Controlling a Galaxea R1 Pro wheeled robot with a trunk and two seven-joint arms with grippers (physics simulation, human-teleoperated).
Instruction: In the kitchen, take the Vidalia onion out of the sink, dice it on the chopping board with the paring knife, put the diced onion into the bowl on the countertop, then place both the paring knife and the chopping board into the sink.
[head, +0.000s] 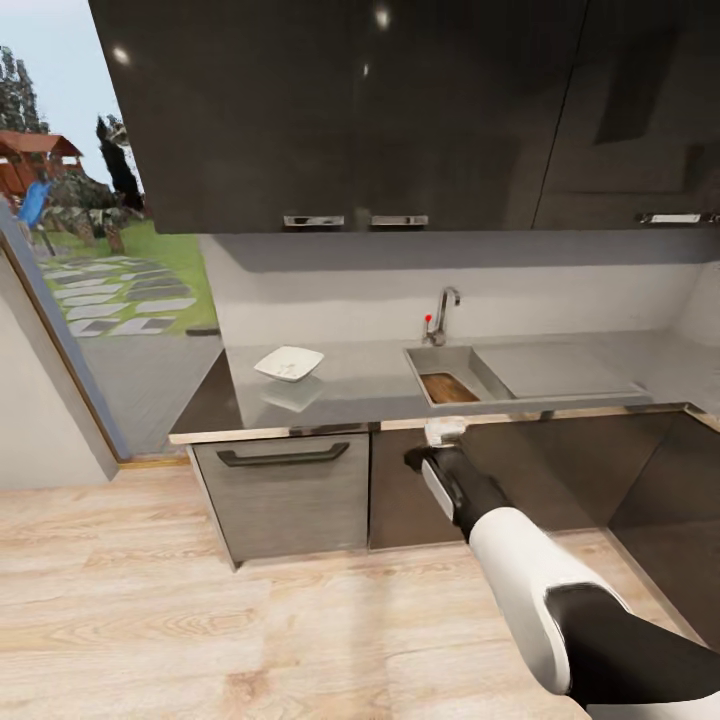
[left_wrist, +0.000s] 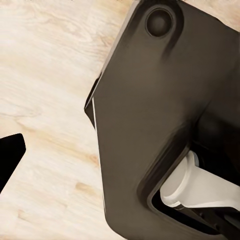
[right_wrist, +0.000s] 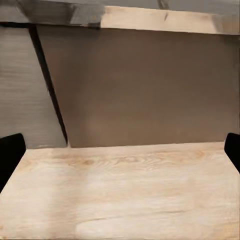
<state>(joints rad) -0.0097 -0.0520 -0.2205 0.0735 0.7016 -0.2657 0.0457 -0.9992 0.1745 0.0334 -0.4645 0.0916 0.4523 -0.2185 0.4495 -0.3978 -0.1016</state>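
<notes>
The chopping board (head: 449, 387) lies in the sink (head: 455, 357), its long side running from us toward the wall, so that step looks done. Closest to us, our right gripper (head: 425, 459) hangs below the countertop (head: 360, 385), fingers spread apart and empty. Farther left sits the bowl (head: 289, 363). Our left claw, we cannot tell.

Bright daylight; glossy cabinets (head: 350, 110) glare; soft renders.

Glossy white right arm (head: 520, 580), black joints and wrist, apparently dark-tipped claw (head: 432, 452).
</notes>
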